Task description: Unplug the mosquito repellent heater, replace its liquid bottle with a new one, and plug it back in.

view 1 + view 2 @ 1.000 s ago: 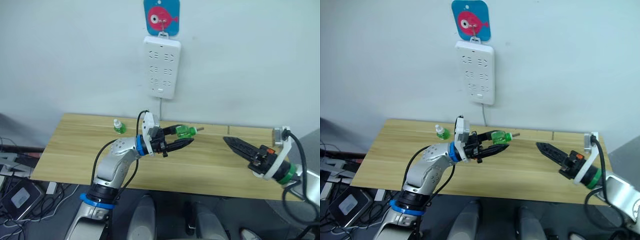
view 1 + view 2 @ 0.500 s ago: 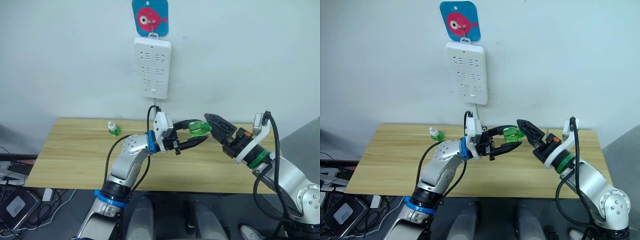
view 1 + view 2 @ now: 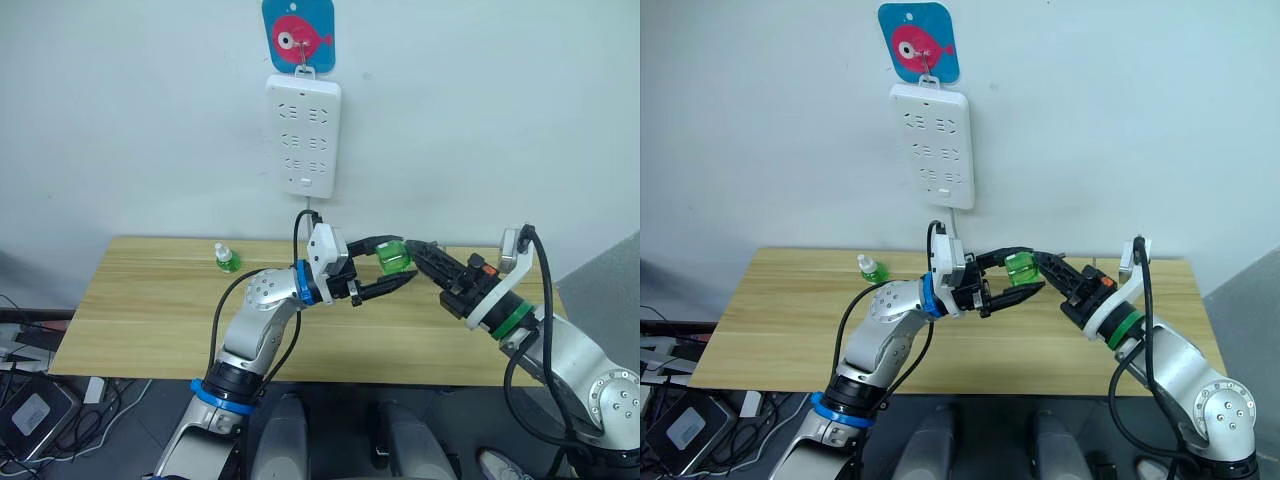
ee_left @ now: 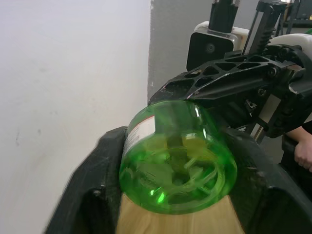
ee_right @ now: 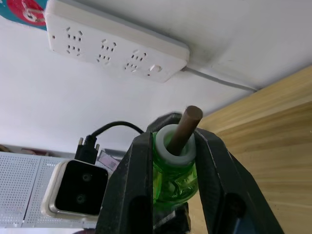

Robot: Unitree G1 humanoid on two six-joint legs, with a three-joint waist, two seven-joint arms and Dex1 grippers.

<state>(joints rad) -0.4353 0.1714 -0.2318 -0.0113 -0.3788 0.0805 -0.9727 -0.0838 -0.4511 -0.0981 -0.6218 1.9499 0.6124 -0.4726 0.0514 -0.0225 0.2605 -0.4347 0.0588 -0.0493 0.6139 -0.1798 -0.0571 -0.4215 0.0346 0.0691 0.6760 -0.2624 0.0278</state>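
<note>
In the centre of the head view the left gripper (image 3: 385, 271) holds a green liquid bottle (image 3: 393, 257) by its body, while the right gripper (image 5: 171, 156) is clamped round its white neck, wick poking out. The bottle looks light, smooth, rigid plastic, likely slippery; the neck seems the surest hold. A second small green bottle (image 3: 226, 258) stands at centre left on the wooden table (image 3: 140, 310); a white power strip (image 3: 303, 135) hangs on the wall above

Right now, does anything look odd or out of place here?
Yes: the green bottle lies sideways in mid-air, gripped by the left gripper and right gripper at once. A second small green bottle stands on the table.
</note>
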